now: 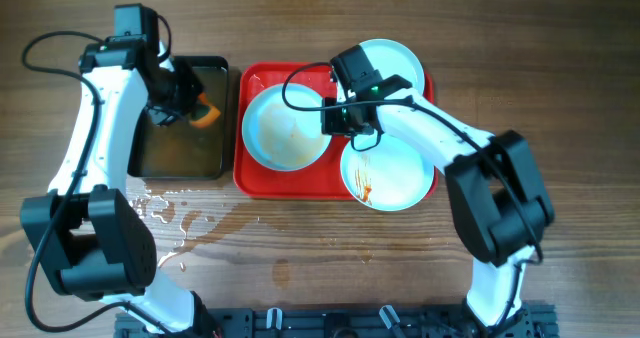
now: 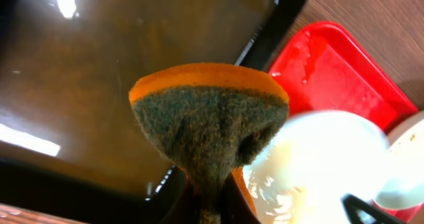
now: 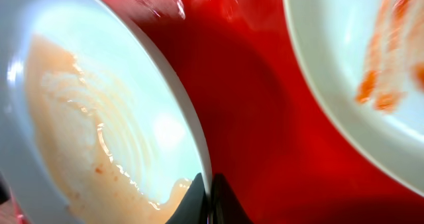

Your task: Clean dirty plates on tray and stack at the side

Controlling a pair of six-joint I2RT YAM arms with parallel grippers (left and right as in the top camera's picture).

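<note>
Three pale plates lie on the red tray [image 1: 262, 181]. The left plate [image 1: 283, 128] holds pale brownish wash water; it also shows in the right wrist view [image 3: 86, 111] and the left wrist view [image 2: 324, 158]. My right gripper [image 1: 336, 118] is shut on its right rim [image 3: 207, 201]. A plate with red-brown streaks [image 1: 390, 173] sits at the front right, also seen in the right wrist view [image 3: 344, 71]. A third plate [image 1: 395, 63] is at the back right. My left gripper [image 1: 190, 108] is shut on an orange and green sponge [image 2: 209, 118] above the black pan [image 1: 185, 163].
The black pan [image 2: 86, 58] holds brownish water and stands left of the tray. Water puddles [image 1: 170, 218] lie on the wooden table in front of the pan. The tray's bare red floor [image 3: 265, 118] shows between the two plates.
</note>
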